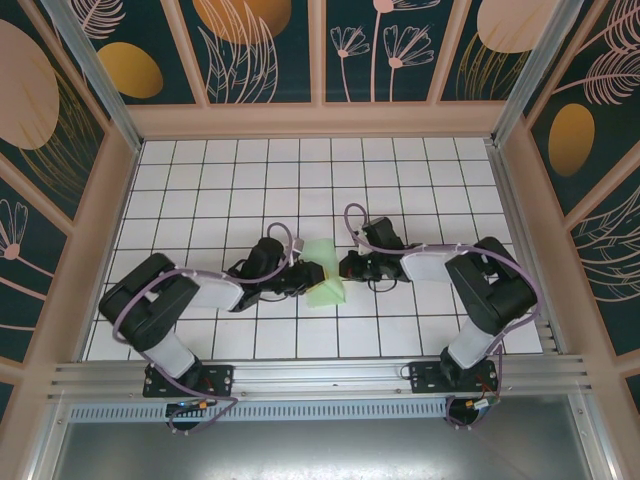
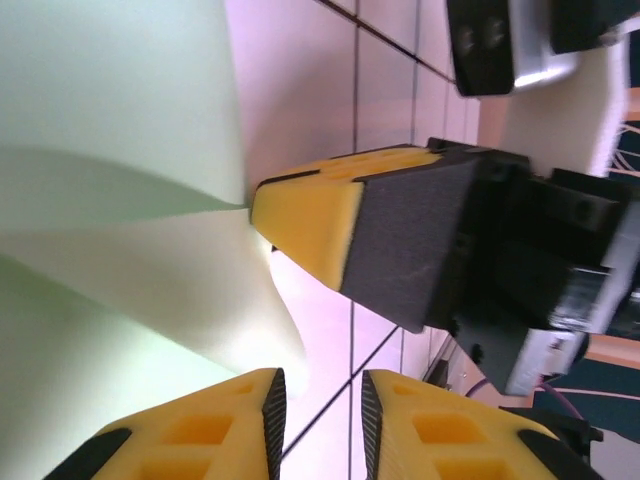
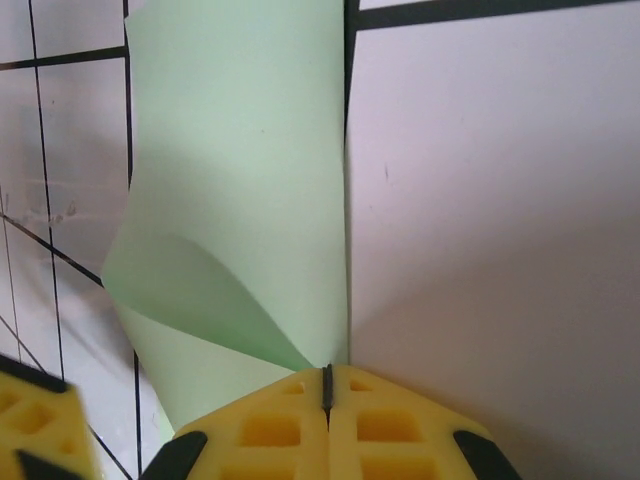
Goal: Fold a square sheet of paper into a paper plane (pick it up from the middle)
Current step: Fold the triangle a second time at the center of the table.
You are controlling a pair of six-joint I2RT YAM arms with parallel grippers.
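White grid tabletop (image 1: 200,180), floral walls (image 1: 260,50) on 3 sides; bare tiles beyond centre; curled square sheet of paper (image 1: 328,290) mid-tabletop btwn arms; right tool (image 3: 327,388) clamped tight on its edge; left tool (image 2: 322,405) slightly parted, gripping nothing.

The desk (image 1: 190,190) was a white surface ruled into square tiles by thin dark lines, with pale raised borders at the left, right and far sides and an aluminium rail (image 1: 320,372) along its near edge. The square sheet of paper (image 1: 328,292), pale mint green, lay toward the near middle. It was not flat: one long edge ran along a grid line, and another part curled up in a loose fold.
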